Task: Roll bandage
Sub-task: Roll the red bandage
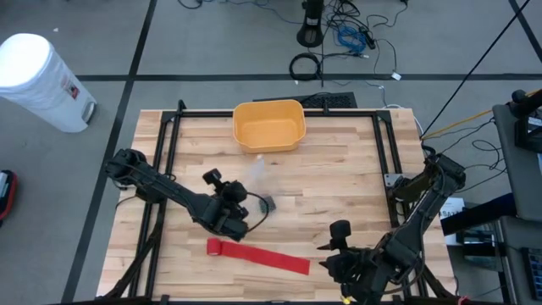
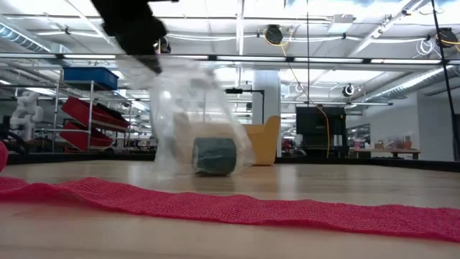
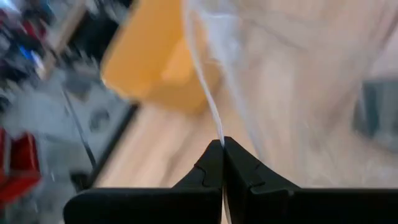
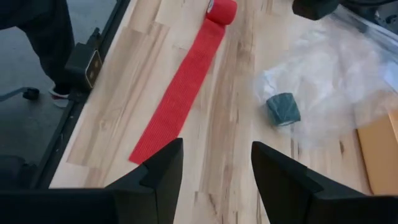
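Note:
A red bandage (image 1: 262,255) lies unrolled flat on the wooden table, its rolled end (image 4: 222,10) toward the left. Beyond it a clear plastic bag (image 2: 194,122) holds a dark green roll (image 2: 214,156), which rests on the table inside the bag. My left gripper (image 1: 241,207) is shut on the bag's upper edge. My right gripper (image 4: 214,168) hovers open above the table near the bandage's free end (image 4: 143,152), with nothing between its fingers. My left gripper pinches a thin edge of the clear bag (image 3: 217,134) between its two shut fingertips. The fingers slant down from the table's near left. The bag hangs from that edge (image 2: 154,68), while its lower part with the green roll sits on the table.
A yellow bin (image 1: 269,124) stands at the middle of the table's far edge. Black frame rails (image 1: 174,135) run along the table's sides. Bare wood lies between the bag and the right rail.

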